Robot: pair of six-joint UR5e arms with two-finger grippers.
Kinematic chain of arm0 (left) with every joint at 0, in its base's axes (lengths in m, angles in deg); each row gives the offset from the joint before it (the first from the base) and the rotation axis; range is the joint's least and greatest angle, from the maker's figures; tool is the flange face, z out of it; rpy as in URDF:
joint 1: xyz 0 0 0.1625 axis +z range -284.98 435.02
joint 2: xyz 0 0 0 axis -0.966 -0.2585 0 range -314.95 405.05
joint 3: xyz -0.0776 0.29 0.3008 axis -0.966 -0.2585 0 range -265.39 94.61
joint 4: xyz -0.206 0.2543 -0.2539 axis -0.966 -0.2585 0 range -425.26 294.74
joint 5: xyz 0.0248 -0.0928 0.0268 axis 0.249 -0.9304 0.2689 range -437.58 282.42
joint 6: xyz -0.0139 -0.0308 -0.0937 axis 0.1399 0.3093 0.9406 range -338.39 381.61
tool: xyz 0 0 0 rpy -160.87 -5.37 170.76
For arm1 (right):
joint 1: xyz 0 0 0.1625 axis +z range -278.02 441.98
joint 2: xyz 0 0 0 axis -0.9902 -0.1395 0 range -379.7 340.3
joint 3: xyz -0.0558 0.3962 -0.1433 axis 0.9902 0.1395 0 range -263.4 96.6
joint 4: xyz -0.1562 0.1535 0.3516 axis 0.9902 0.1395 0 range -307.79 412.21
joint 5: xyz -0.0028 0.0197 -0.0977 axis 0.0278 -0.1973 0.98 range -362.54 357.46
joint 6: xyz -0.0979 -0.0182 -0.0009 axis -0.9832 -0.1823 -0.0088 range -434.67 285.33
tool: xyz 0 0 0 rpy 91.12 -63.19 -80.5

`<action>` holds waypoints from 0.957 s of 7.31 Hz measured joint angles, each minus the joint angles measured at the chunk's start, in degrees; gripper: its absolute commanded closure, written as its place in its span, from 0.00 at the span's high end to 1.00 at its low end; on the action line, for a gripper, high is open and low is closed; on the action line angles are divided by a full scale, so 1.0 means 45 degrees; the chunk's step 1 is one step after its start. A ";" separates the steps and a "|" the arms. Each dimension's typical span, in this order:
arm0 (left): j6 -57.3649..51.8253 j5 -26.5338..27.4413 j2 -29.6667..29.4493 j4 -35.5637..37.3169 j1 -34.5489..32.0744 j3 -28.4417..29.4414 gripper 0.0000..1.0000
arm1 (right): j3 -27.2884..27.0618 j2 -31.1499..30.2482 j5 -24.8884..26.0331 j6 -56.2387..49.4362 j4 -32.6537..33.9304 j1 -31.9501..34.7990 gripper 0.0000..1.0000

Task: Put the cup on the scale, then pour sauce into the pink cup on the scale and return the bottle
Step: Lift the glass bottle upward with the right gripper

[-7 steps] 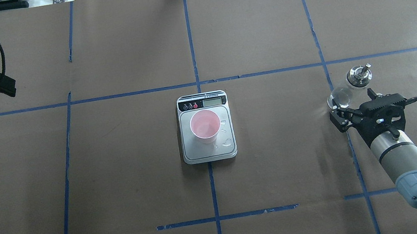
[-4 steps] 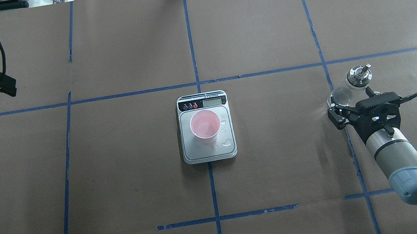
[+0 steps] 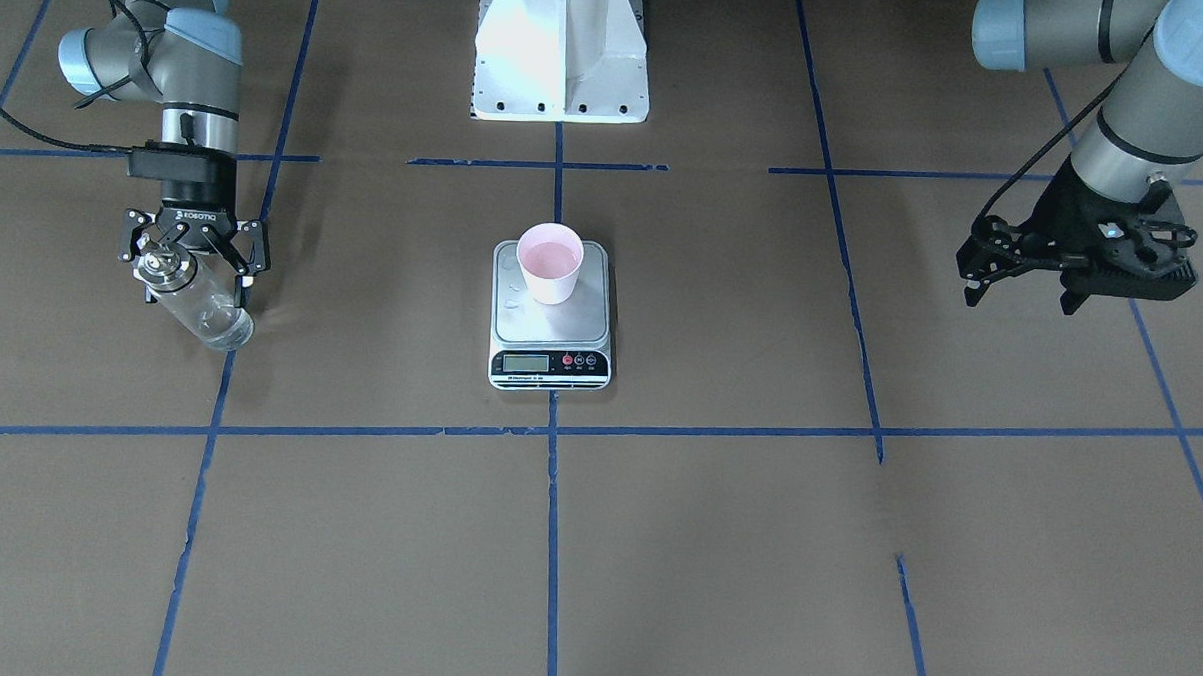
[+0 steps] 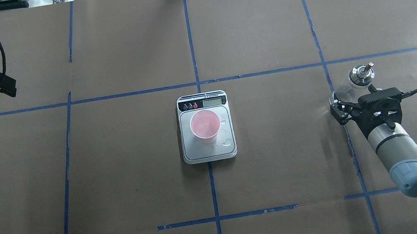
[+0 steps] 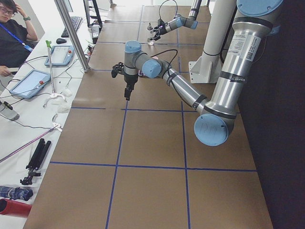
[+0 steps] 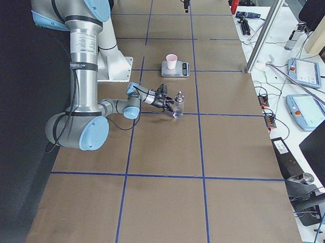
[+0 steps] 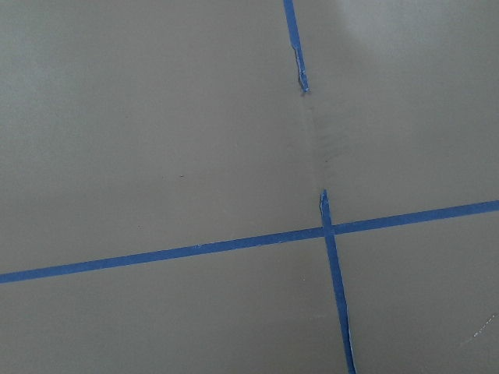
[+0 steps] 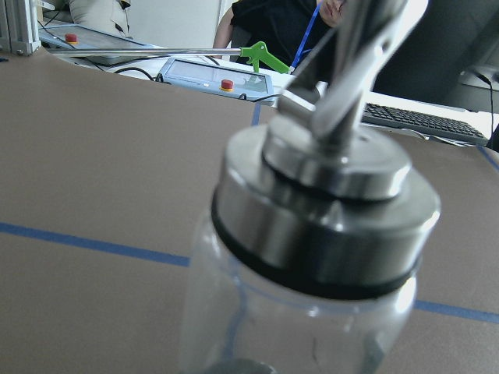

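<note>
Two containers, front view: cup [image 3: 549, 261] upright on scale [image 3: 562, 324], frame centre, pink inside, fill unclear. Bottle [image 3: 210, 319] stands on table, left edge, glass clear. Right gripper [image 3: 193, 284] spread wide, straddling it. Left gripper [image 3: 1018, 293] opening: wide.

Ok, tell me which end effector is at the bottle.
The right end effector, open around the body of the bottle; the left end effector hangs far across the table.

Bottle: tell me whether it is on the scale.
No, the bottle is by the right end effector, far from the scale, which carries only the cup.
</note>
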 measured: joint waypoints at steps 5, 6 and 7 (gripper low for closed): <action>0.0062 -0.0030 -0.0027 0.0019 0.0000 -0.0016 1.00 | 0.0109 0.0560 -0.0177 -0.0354 -0.0156 0.0255 0.07; 0.0150 -0.0052 -0.0044 0.0025 0.0001 -0.0044 1.00 | 0.0084 0.0719 -0.0447 -0.0502 -0.0222 0.0498 0.00; 0.0229 -0.0068 -0.0056 0.0032 0.0000 -0.0085 1.00 | 0.0035 0.0966 -0.0769 -0.0911 -0.0378 0.0840 0.00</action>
